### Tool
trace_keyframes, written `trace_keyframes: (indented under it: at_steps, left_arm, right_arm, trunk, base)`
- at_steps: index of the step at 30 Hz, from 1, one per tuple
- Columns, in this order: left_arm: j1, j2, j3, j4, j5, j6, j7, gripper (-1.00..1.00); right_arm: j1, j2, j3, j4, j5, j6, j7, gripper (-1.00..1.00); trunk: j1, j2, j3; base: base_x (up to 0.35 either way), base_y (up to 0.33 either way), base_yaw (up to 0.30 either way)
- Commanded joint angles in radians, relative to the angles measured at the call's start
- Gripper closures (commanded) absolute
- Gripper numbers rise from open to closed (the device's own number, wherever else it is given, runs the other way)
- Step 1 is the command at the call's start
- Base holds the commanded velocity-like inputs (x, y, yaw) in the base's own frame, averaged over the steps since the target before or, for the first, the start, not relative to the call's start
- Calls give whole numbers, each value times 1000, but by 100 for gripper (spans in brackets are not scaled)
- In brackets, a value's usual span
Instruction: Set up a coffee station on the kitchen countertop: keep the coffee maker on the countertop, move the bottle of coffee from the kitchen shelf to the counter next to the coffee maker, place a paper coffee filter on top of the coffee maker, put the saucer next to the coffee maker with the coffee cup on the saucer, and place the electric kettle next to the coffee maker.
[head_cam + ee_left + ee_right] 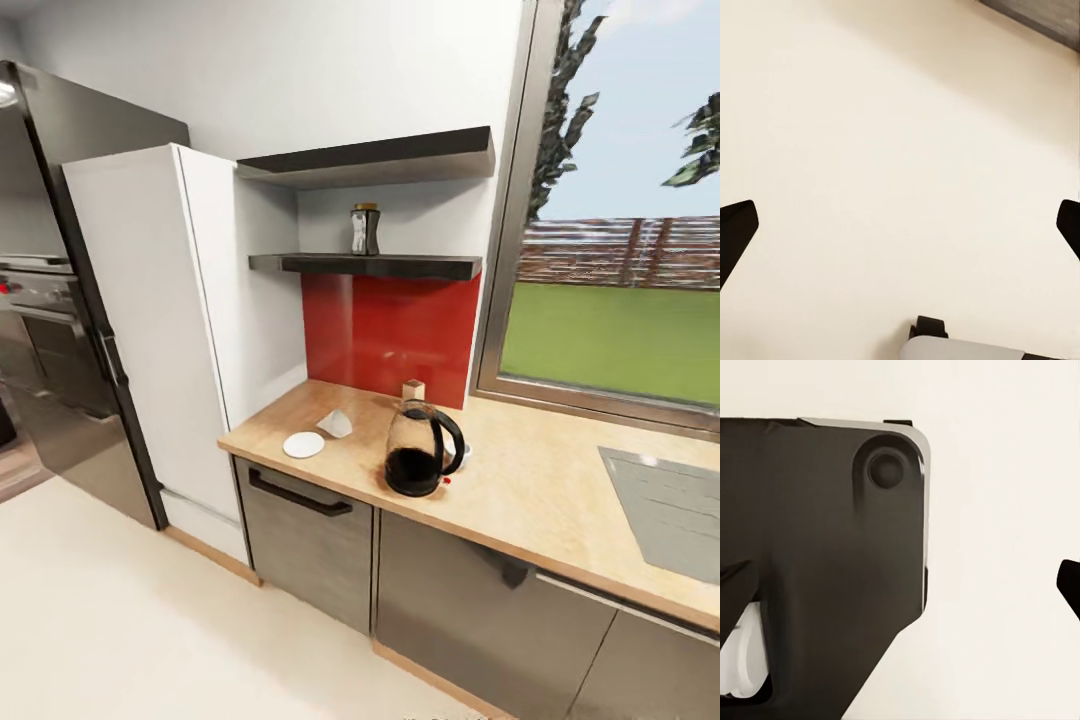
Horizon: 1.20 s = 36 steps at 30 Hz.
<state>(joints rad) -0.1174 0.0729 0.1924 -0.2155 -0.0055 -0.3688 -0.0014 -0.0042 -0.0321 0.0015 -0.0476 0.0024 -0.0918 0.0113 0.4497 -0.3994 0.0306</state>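
On the surface (540, 480), the electric kettle (420, 450) stands beside saucer (303, 444) and paper coffee filter (337, 422). Left hand (900, 232) and right hand (907, 592) gape over floor (150, 620).

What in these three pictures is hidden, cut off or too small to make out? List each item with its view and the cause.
1. Head view: a small white thing behind the electric kettle is mostly hidden by it; cup or not, unclear.
2. Head view: the bottle of coffee on the kitchen shelf is too small to read its label.
3. Head view: the sink is cut by the right edge.
4. Left wrist view: the fingertips are cut by the edges.
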Motion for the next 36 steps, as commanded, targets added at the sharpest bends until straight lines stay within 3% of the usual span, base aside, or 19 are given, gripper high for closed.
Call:
trace_keyframes:
  at_steps: [1,11,27,28,29,33,36]
  left_arm:
    - [0,0,2,0,-1,-3,0,-100]
    - [-1,-5,-4,-2,-1,-6,0,-100]
    - [-9,-2,-1,-21,1,-8,-1,-100]
    - [-11,-3,-1,-34,2,-9,-1,-100]
    - [-31,-10,6,-198,11,-8,1,-100]
    - [-51,-19,4,-324,14,-9,-6,-100]
    - [-111,-30,1,-432,15,-3,-10,-100]
  right_arm:
    - [-1,0,0,1,0,-3,1,-100]
    - [-1,0,-1,-36,0,-3,1,-100]
    - [-1,9,-1,-41,0,-3,1,-100]
    - [-1,9,-1,-41,0,-3,1,-100]
    - [-1,13,-1,-42,-1,-3,1,-100]
    - [-1,15,-3,-42,-1,-3,0,-100]
    - [-1,15,-3,-40,0,-3,0,-100]
  trunk:
    - [0,-1,0]
    - [0,-1,0]
    - [0,-1,0]
    - [0,-1,0]
    - [0,-1,0]
    - [0,-1,0]
    - [0,-1,0]
  base:
    - [0,1,-267]
    - [12,0,-248]
    - [79,0,-14]
    - [0,0,0]
    - [0,0,0]
    - [0,0,0]
    - [0,0,0]
